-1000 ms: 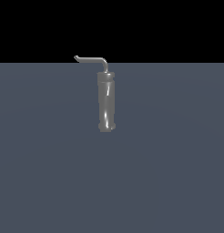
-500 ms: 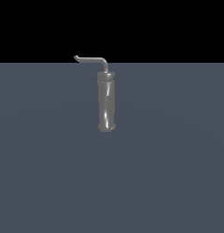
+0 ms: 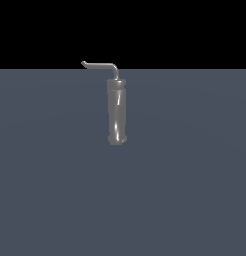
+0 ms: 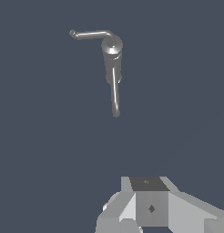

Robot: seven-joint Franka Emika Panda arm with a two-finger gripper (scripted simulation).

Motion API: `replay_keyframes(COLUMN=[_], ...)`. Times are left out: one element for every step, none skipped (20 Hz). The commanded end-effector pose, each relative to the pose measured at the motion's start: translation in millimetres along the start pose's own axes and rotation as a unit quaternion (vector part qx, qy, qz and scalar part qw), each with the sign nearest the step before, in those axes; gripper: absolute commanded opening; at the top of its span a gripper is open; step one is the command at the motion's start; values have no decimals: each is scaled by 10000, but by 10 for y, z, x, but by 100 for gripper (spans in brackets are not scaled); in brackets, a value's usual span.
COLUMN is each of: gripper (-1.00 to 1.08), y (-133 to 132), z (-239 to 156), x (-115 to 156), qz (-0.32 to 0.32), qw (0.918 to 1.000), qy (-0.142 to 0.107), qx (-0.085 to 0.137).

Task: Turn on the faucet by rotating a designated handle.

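Slate-blue floor bears the faucet under blackness; pincer state unclear.

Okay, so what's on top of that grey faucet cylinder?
The thin bent handle rises from the faucet top, hooked tip toward the exterior view's left. Its joint into the cap isn't clearly visible.

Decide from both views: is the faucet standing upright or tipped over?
Upright. In the exterior view the faucet stands vertical on the grey floor, handle bent sideways off its top; the wrist view looks down on its round cap.
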State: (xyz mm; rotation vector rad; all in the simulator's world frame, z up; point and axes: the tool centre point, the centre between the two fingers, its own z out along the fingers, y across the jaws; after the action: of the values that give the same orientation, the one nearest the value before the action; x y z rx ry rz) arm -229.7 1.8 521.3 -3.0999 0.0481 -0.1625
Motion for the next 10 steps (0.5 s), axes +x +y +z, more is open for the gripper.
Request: replay_keyframes(gripper=[-100, -100, -100, -100, -100, -100, -100, -100, -100, -100], y=[-15, -22, -30, -38, -47, -57, -68, -79, -91, -103], z=[10, 15, 21, 28, 36, 46, 57, 70, 85, 101], x=[84, 124, 167, 213, 263, 315, 371, 430, 491, 552], qz=[166, 245, 330, 422, 520, 624, 735, 852, 973, 1094], qw=[9999, 9997, 9994, 9991, 9986, 9980, 9972, 9962, 9951, 9938], qy=[-18, -27, -36, -47, -58, -70, -84, -98, -113, -129], qx=[30, 43, 57, 71, 86, 100, 115, 129, 143, 155])
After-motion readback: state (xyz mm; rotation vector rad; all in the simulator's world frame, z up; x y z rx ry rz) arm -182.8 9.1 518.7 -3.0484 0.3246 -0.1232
